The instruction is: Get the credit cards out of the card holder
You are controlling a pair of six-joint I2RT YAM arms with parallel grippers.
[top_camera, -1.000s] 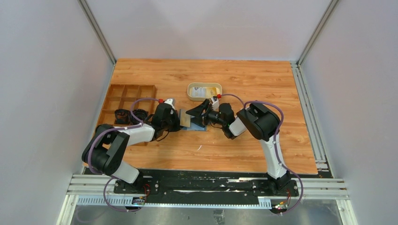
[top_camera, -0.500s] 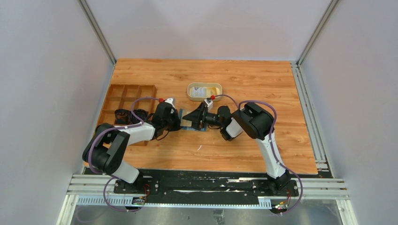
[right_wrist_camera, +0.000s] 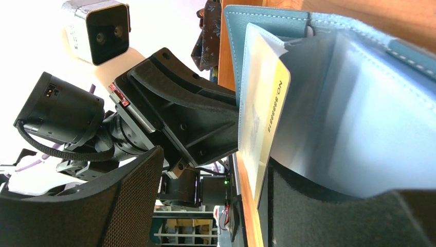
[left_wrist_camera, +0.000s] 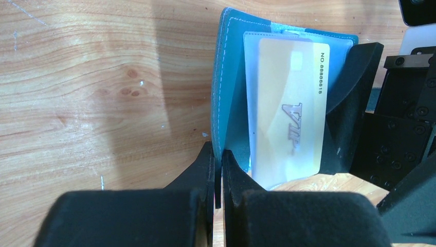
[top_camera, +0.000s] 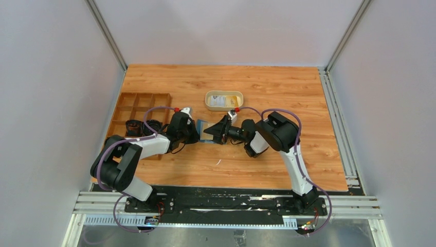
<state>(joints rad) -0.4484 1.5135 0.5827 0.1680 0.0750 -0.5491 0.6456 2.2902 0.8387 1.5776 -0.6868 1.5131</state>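
Observation:
The teal card holder (top_camera: 203, 131) lies open on the table between my two grippers. My left gripper (left_wrist_camera: 218, 159) is shut on the edge of its teal cover (left_wrist_camera: 230, 77). A yellow VIP credit card (left_wrist_camera: 290, 103) sits in the holder's clear sleeve. In the right wrist view the card (right_wrist_camera: 262, 118) and sleeve (right_wrist_camera: 355, 118) lie against one finger of my right gripper (right_wrist_camera: 211, 206). That gripper is open, its other finger well off to the side. In the top view the right gripper (top_camera: 218, 133) meets the holder from the right. Pale cards (top_camera: 220, 100) lie in the oval tray.
The oval beige tray (top_camera: 207, 101) sits just behind the grippers. A brown wooden compartment box (top_camera: 123, 105) holding dark round items stands at the left edge. White walls and metal rails border the wooden table.
My right gripper has shifted slightly and closed in on the holder. The holder's flap has tipped from standing more upright over to the right. The left gripper has stayed shut on the cover.

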